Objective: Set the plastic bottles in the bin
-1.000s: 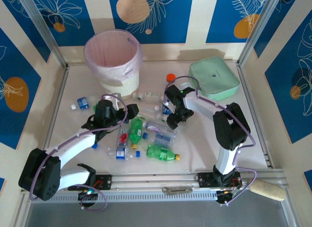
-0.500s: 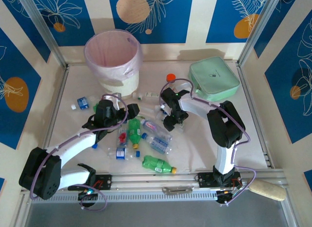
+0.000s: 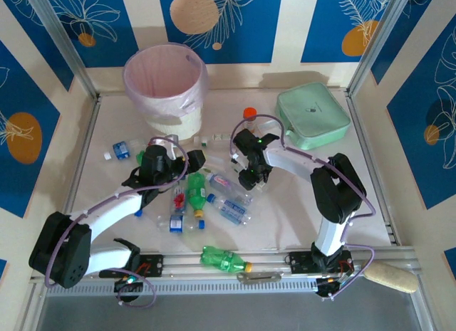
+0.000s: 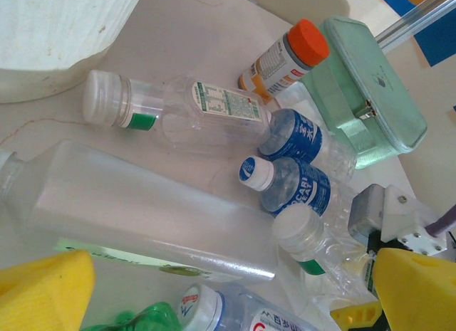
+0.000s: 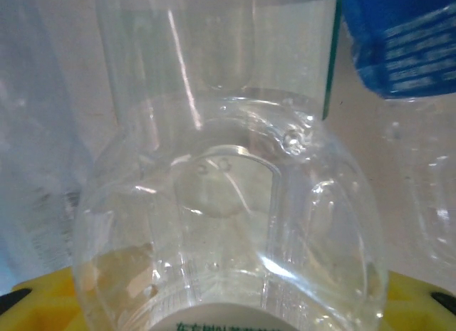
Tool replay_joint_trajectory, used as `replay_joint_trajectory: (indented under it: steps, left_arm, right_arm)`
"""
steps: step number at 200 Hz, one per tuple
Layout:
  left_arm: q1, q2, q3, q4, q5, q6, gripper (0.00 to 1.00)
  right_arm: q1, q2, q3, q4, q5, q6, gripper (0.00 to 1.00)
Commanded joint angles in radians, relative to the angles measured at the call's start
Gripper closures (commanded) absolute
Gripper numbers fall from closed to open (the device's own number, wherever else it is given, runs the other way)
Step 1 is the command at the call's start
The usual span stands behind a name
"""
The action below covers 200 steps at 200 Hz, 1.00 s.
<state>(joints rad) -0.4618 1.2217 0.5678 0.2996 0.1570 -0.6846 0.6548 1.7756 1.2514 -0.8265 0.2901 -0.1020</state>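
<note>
Several plastic bottles lie in a pile mid-table: a green one (image 3: pixel 197 191), a clear blue-labelled one (image 3: pixel 231 208) and a red-labelled one (image 3: pixel 222 181). Another green bottle (image 3: pixel 223 259) lies apart on the near rail. The white bin (image 3: pixel 171 121) with its pink liner stands at the back left. My left gripper (image 3: pixel 189 166) hangs open over the pile's left side, its yellow pads either side of a big clear bottle (image 4: pixel 142 210). My right gripper (image 3: pixel 249 176) is shut on a clear bottle (image 5: pixel 228 224), whose shoulder sits between the yellow pads.
A short white-labelled bottle with an orange cap (image 3: pixel 249 114) stands beside the mint-green case (image 3: pixel 312 114) at the back right. A small blue-labelled bottle (image 3: pixel 121 149) lies alone at the left. Metal rails border the table on every side.
The right gripper has slid left into the pile and closed on the clear bottle. The yellow-capped green bottle has rolled to the near rail. The left arm has not moved.
</note>
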Motion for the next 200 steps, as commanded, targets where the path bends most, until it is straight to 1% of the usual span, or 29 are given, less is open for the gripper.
replay_joint_trajectory:
  steps: [1, 19, 31, 64, 90, 127, 166, 200]
  left_arm:
    - [-0.014, 0.002, 0.003, 0.027, 0.012, -0.015, 0.0]
    - [-0.015, 0.0, 0.005, 0.027, 0.012, -0.013, 0.0]
    - [-0.017, 0.001, 0.006, 0.026, 0.012, -0.013, 0.0]
    - [-0.017, -0.006, 0.012, 0.027, 0.011, -0.019, 0.0]
    - [-0.018, -0.02, 0.031, 0.035, 0.035, -0.062, 0.0]
    - [-0.03, -0.049, 0.079, 0.084, 0.074, -0.131, 0.0]
    - [-0.063, -0.059, 0.099, 0.171, 0.074, -0.209, 0.0]
    - [-0.093, -0.025, 0.123, 0.222, 0.073, -0.22, 0.0]
  right_arm:
    - [0.009, -0.047, -0.004, 0.002, -0.003, -0.013, 0.52]
    - [0.009, -0.06, -0.003, 0.004, -0.006, -0.011, 0.54]
    - [0.011, -0.071, -0.002, 0.006, -0.017, -0.01, 0.56]
    - [0.005, -0.144, -0.001, 0.031, -0.092, 0.004, 0.57]
    - [-0.007, -0.211, -0.004, 0.073, -0.149, 0.029, 0.57]
    - [-0.009, -0.304, -0.043, 0.233, -0.247, 0.102, 0.58]
    - [0.002, -0.341, -0.1, 0.414, -0.282, 0.186, 0.58]
    - [0.04, -0.325, -0.108, 0.497, -0.286, 0.214, 0.58]
